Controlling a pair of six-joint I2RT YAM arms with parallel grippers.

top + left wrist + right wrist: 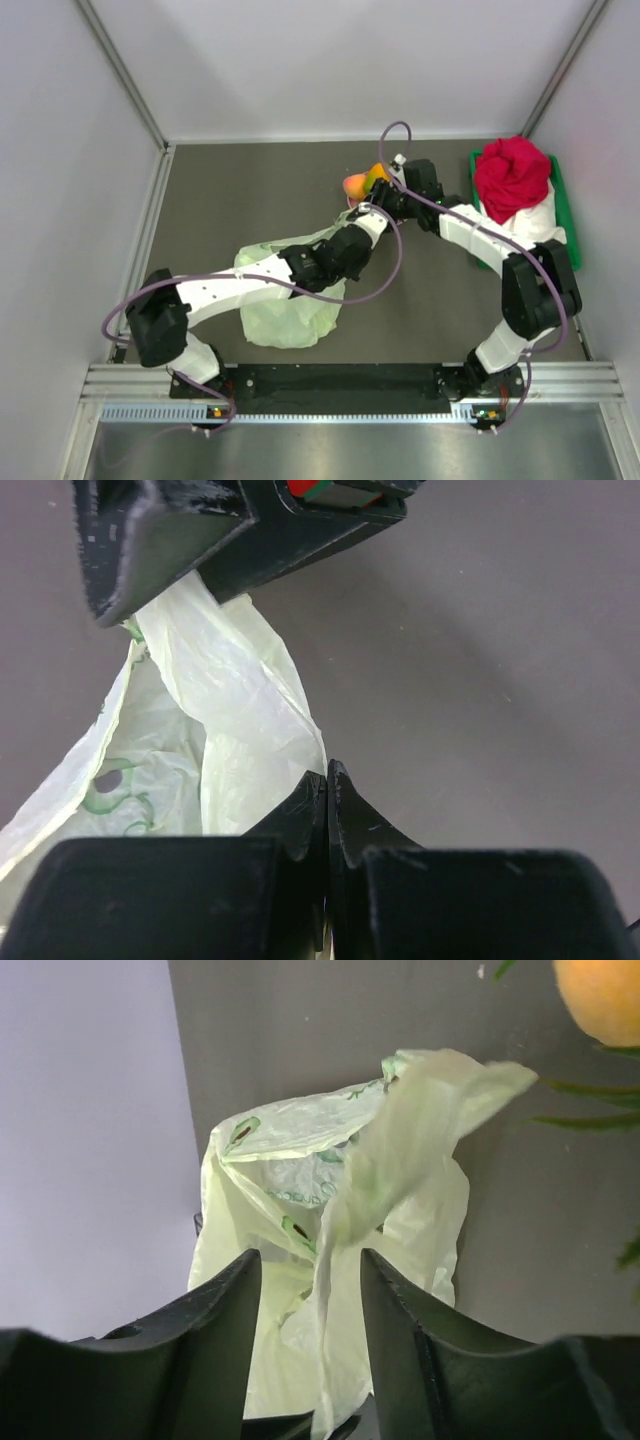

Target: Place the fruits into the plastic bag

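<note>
The pale-green plastic bag (290,312) lies in the middle of the table, one handle stretched up and right towards both grippers. My left gripper (368,216) is shut on the bag's film, which runs from the jaw tips (327,771) up and left across the left wrist view (240,710). My right gripper (388,193) is open, with a strip of the bag (400,1130) hanging loose between its fingers (310,1256). Orange-yellow fruits (360,182) sit just behind the grippers. One orange fruit (605,995) with green leaves beside it shows at the top right of the right wrist view. A reddish fruit is visible too.
A big red cloth bundle (512,176) lies on a green tray (563,205) at the back right, next to the right arm's elbow. Grey walls close the left, back and right sides. A metal rail (340,385) runs along the near edge.
</note>
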